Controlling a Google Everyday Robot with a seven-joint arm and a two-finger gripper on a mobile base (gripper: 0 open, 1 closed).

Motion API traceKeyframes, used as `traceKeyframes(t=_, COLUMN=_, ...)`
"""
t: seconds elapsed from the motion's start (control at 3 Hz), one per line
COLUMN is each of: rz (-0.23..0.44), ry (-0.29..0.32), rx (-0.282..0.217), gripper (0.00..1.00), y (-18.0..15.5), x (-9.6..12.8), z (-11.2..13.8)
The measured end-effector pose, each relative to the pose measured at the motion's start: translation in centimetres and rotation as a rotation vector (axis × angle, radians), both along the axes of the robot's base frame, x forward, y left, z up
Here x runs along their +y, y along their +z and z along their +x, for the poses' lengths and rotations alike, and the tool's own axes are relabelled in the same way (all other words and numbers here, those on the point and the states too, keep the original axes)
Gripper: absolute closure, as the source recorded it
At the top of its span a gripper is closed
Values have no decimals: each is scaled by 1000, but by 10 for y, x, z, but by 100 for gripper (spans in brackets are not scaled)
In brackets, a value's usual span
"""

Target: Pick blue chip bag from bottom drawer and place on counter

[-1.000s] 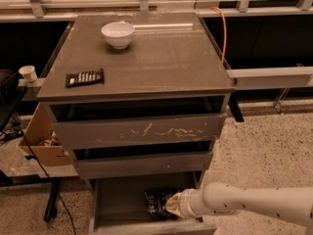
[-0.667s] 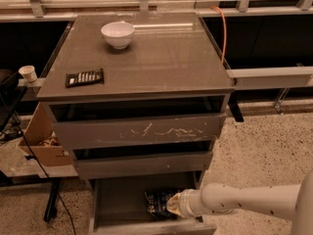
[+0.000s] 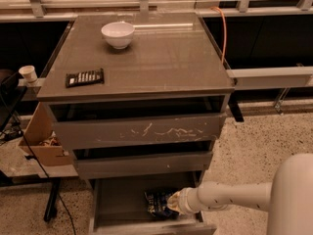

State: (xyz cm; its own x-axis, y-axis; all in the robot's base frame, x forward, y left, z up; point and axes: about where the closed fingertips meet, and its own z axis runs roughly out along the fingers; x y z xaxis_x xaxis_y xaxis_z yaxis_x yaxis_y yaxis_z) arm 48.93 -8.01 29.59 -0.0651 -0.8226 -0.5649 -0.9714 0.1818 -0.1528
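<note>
The bottom drawer [image 3: 117,202] stands pulled open under the cabinet. The blue chip bag [image 3: 155,202], dark blue and crumpled, lies on the drawer's floor at its right side. My gripper [image 3: 170,203] reaches into the drawer from the right on a white arm and sits right at the bag's right side, its tip hidden against the bag. The counter [image 3: 161,58] is the glossy grey-brown top of the cabinet, above.
A white bowl [image 3: 118,34] stands at the counter's back left. A flat black striped packet [image 3: 85,77] lies at its front left. The scratched upper drawer [image 3: 142,130] and middle drawer [image 3: 144,163] overhang the bottom one. A cardboard box [image 3: 41,141] sits left of the cabinet.
The arm has drawn nearer to the camera at the right edge; the gripper stays at the bag in the bottom drawer. The bag has not visibly moved.
</note>
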Motion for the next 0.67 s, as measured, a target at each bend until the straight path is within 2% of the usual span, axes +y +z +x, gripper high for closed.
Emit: traceKeyframes(t=0.67, rz=15, ry=20, rx=31, gripper=100, y=-69, x=8, z=39)
